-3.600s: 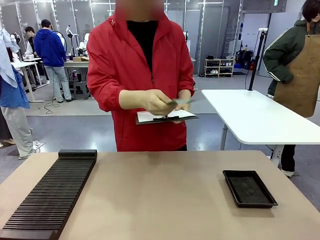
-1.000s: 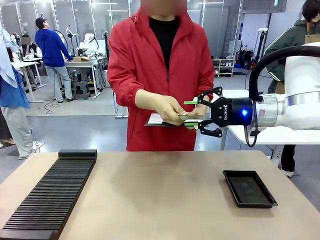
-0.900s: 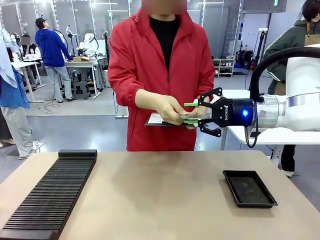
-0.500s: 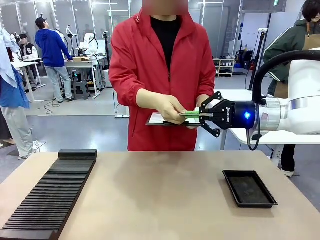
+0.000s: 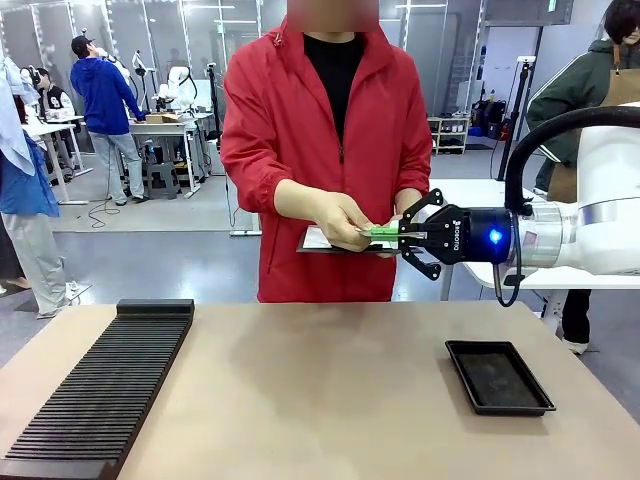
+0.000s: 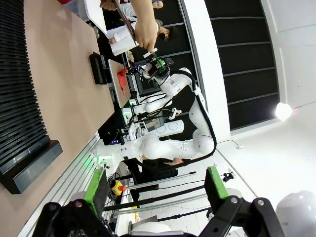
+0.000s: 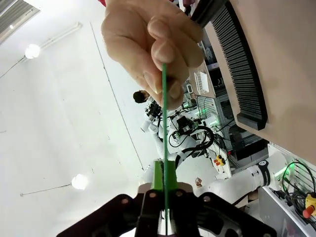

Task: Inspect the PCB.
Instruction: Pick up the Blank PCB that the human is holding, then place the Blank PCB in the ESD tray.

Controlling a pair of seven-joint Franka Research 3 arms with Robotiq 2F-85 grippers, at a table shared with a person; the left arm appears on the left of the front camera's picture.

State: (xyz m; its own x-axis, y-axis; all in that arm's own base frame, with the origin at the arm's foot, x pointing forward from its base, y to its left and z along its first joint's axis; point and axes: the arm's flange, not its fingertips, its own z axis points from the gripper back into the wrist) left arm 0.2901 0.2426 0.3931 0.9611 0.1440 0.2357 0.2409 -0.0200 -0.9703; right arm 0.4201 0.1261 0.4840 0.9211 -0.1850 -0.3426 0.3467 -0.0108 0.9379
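Note:
Across the table a person in a red jacket holds the PCB (image 5: 367, 232) flat by one end in a hand (image 5: 343, 220). My right gripper (image 5: 385, 233) reaches in from the right and is shut on the board's other end. In the right wrist view the PCB (image 7: 164, 106) shows edge-on as a thin green line running from the person's fingers (image 7: 150, 44) down into my right gripper (image 7: 164, 177). My left gripper (image 6: 155, 186) is open with nothing between its green pads (image 6: 96, 190), raised and far from the board.
The person's other hand holds a clipboard (image 5: 322, 243) just under the PCB. A shallow black tray (image 5: 498, 377) lies on the tan table at the right. A long black slotted rack (image 5: 100, 390) fills the left side. Other people stand in the background.
My right gripper's jaws stood open around the PCB's end a second ago; they have closed on it. The person's hand still holds the other end.

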